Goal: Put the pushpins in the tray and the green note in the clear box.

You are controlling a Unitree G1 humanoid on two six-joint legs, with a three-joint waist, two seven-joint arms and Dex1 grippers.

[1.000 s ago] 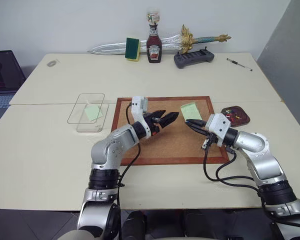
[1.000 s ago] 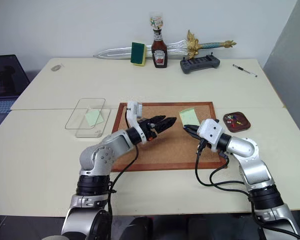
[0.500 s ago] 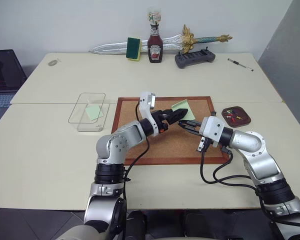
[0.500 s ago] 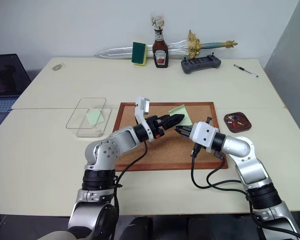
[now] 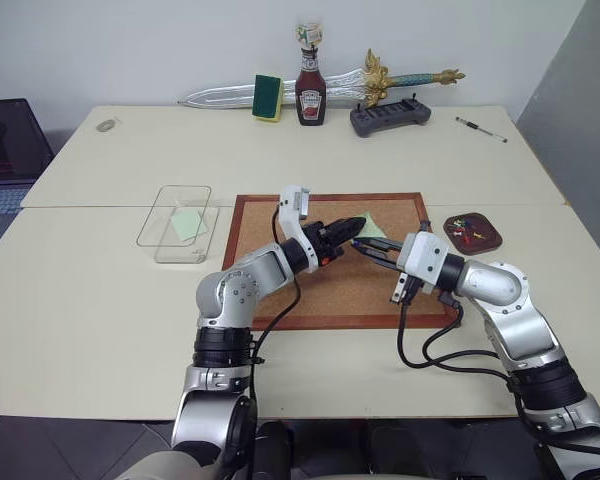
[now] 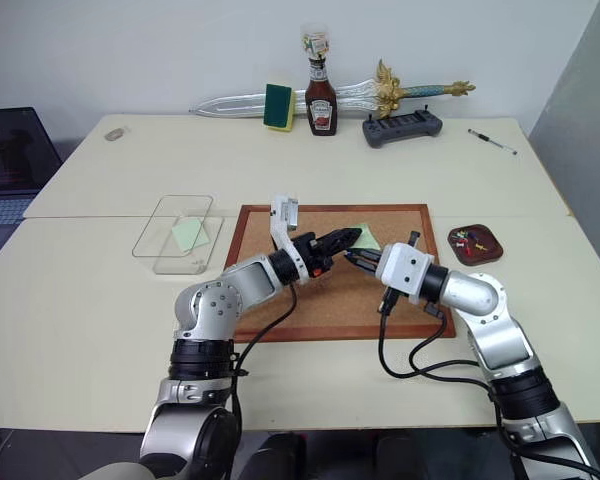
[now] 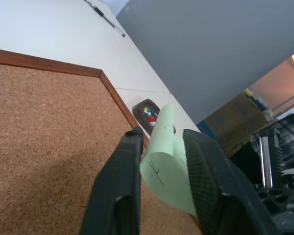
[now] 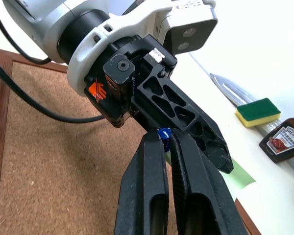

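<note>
Over the corkboard [image 5: 330,290], my left gripper [image 5: 358,222] is closing on the green note [image 7: 166,166], which is lifted off the cork and curls between its fingers. My right gripper [image 8: 165,136] meets it tip to tip and is shut on a dark blue pushpin [image 8: 162,132]. To the right of the board sits the dark reddish tray [image 5: 471,232] with coloured pushpins in it. On the left stands the clear box [image 5: 175,222], with another green note [image 5: 187,222] lying inside.
Along the table's far edge are a toy sword [image 5: 230,97], a green-and-yellow sponge [image 5: 266,97], a ketchup bottle [image 5: 308,90], a dark controller [image 5: 387,117] and a pen [image 5: 480,128]. A laptop [image 5: 0,150] sits at the left edge.
My left gripper's fingers are closing on the green note. The note has risen off the corkboard and shifted left, while my right gripper has edged left and up with the pin.
</note>
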